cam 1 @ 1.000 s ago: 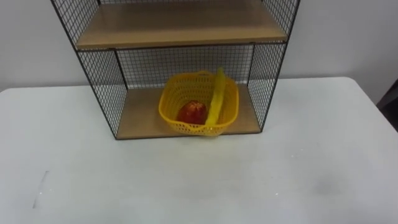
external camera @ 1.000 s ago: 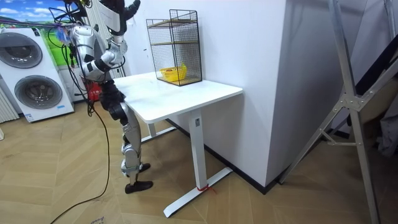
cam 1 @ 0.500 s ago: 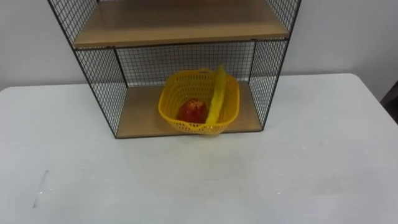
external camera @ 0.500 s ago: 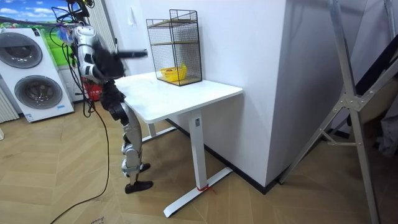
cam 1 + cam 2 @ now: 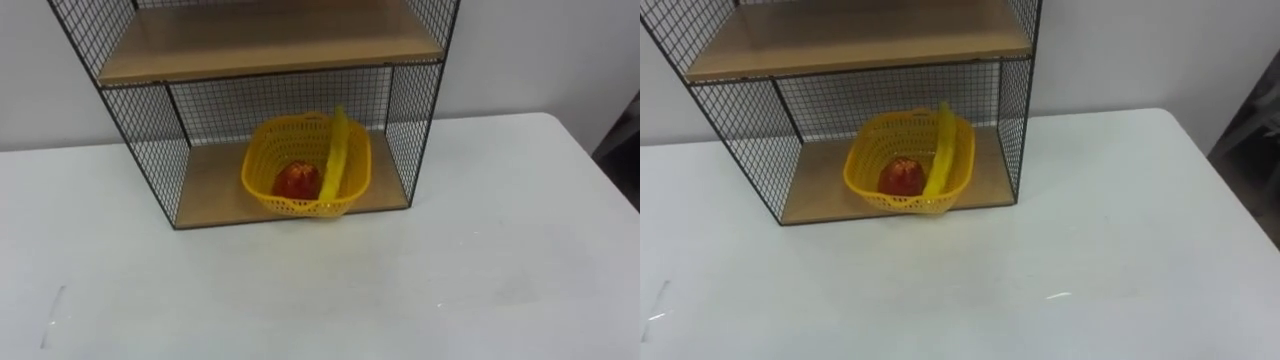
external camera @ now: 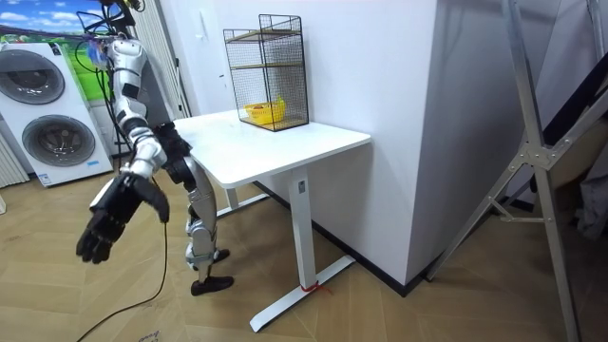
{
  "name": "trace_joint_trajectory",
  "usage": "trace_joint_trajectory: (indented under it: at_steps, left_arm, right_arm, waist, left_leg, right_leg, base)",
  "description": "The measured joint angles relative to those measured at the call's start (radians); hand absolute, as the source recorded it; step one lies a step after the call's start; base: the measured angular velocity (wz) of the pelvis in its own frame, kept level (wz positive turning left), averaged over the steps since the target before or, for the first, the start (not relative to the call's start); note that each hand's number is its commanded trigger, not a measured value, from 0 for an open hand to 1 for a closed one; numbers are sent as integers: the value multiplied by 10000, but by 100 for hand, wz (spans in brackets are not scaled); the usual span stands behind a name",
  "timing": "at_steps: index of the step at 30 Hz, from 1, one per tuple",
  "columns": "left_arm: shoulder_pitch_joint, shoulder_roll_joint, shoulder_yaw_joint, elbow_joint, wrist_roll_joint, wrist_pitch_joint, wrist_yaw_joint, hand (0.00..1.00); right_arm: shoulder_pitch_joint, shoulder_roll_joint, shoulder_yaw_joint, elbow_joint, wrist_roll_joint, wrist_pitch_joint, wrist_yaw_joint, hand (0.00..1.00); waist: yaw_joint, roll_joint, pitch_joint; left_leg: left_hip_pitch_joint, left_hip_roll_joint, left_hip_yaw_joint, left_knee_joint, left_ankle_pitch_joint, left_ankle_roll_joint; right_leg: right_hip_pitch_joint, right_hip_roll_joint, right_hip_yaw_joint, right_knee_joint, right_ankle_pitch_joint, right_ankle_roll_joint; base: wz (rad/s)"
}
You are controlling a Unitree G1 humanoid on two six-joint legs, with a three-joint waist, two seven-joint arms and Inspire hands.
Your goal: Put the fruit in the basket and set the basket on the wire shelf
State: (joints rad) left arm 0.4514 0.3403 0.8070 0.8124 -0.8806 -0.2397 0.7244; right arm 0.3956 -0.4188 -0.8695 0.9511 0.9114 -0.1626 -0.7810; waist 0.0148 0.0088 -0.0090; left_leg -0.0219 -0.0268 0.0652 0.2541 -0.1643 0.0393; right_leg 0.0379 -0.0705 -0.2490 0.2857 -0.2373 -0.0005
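The yellow basket (image 5: 306,178) stands on the bottom board of the black wire shelf (image 5: 140,165), at the back of the white table (image 5: 420,290). Inside it lie a red apple (image 5: 296,180) and a banana (image 5: 333,160) that leans up over the rim. The right eye view shows the same basket (image 5: 908,174) with nothing touching it. In the room view the robot stands at the table's end on the room view's left. Its right hand (image 6: 114,214) hangs low, away from the table, fingers loose and spread, holding nothing.
The upper wooden board (image 5: 270,42) of the shelf is bare. A wall stands right behind the shelf. The table's right edge (image 5: 600,190) is near. Washing machines (image 6: 52,123) stand behind the robot, and a metal stand (image 6: 541,190) at the room view's right.
In the room view the raised arm has swung down and out from the table. The eye view has shifted slightly; the basket stays on the shelf.
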Motion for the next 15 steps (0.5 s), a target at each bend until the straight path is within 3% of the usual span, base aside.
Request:
trace_joint_trajectory:
  at_steps: [4, 7, 11, 15]
  left_arm:
    - [21, -851, -841, 1376, 456, 264, -1135, 0]
    - [15, -1279, -1039, 2175, 874, 459, -1880, 0]
    - [-4, -1350, -1307, 2687, 1955, 764, -2638, 0]
    - [-65, -1358, -2376, 2674, 3280, 1014, -3431, 0]
  right_arm:
    - [-136, 955, 452, 1329, 353, 46, 476, 0]
    - [-417, 1159, 530, 2318, 348, 53, 714, 0]
    - [-582, 1286, 800, 2675, 308, 132, 857, 0]
    - [-859, 1357, 1971, 2725, -233, 342, 1337, 0]
  waist:
    - [-163, 5, -2]
    - [-352, -21, -14]
    - [-382, -78, -37]
    - [-406, -107, -15]
  left_leg:
    - [152, 27, 12, -43, 2, -4]
    - [115, 25, 3, 1, -6, 10]
    - [128, 22, 24, 32, -27, 35]
    - [174, 8, 40, 5, -33, 46]
  right_leg:
    - [191, 29, 1, -117, 36, 0]
    - [175, 19, -13, -118, 14, -40]
    - [188, 15, 8, -128, 33, -14]
    - [250, 18, 34, -165, 99, 52]
  base:
    - [0]
    - [0]
    - [0]
    - [0]
